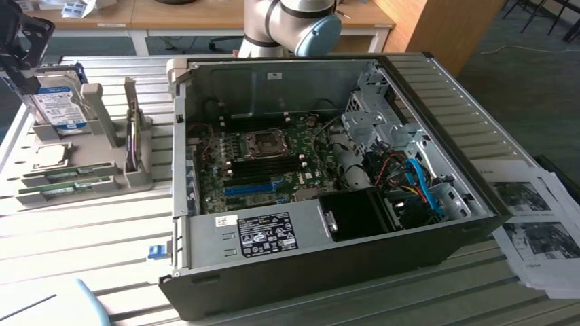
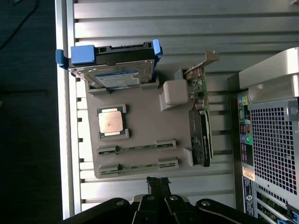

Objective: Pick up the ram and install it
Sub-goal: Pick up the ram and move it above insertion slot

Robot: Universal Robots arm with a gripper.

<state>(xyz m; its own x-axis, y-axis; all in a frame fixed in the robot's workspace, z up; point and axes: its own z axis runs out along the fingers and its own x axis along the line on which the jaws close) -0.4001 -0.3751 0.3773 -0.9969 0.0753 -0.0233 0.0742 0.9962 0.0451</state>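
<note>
Closest in, the fingers (image 2: 153,185) are pressed together, holding nothing. They hang over the bare slats of the worktop (image 2: 154,28), just off the edge of the grey holder (image 2: 149,116). The ram (image 2: 138,166) sits in the holder's outermost slot, the one nearest the fingers, and is not touched by them. A second stick (image 2: 138,148) sits parallel in the next slot. Beyond those, a CPU (image 2: 111,122) rests in its square recess. A hard drive (image 2: 117,77) with blue rails leans in the far stand, and a card (image 2: 201,135) stands on edge on the side towards the case (image 2: 273,140). The case lies open on its side with the motherboard (image 1: 263,163) exposed. The holder is on the exterior view's left and papers (image 1: 534,224) on the exterior view's right.
</note>
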